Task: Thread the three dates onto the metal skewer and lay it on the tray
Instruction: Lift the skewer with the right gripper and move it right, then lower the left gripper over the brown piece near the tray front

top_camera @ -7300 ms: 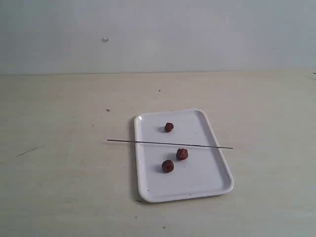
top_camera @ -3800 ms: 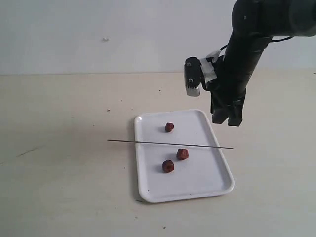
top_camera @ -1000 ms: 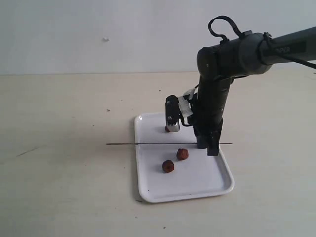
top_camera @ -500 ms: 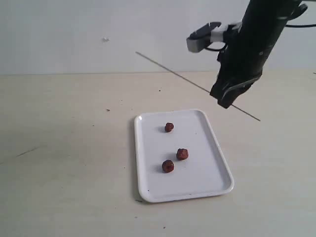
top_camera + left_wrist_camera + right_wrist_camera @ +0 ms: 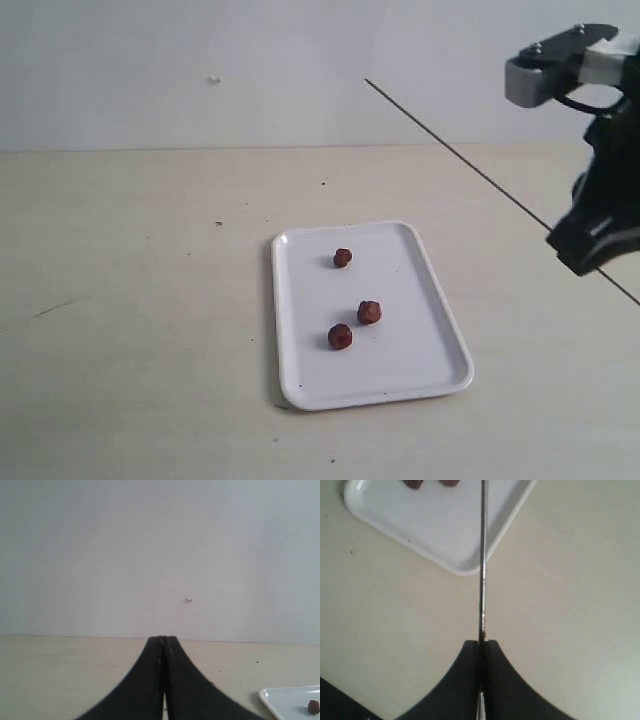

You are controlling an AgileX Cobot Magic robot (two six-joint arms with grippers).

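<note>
Tilted skewer (image 5: 450, 149) in right claw (image 5: 590, 255), beyond tray (image 5: 400, 362) edge

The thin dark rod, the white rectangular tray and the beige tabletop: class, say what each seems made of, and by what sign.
Thin dark grey skewer: probably metal; straight though held near one end, faintly shiny.
White rectangular tray: likely plastic; smooth, glossy, moulded rounded rim.
Pale beige tabletop: perhaps laminate or wood; matt, lightly scuffed.

A lab-like robot test bench: plain pale tabletop (image 5: 130, 400) against a blank white wall (image 5: 250, 50)
</note>
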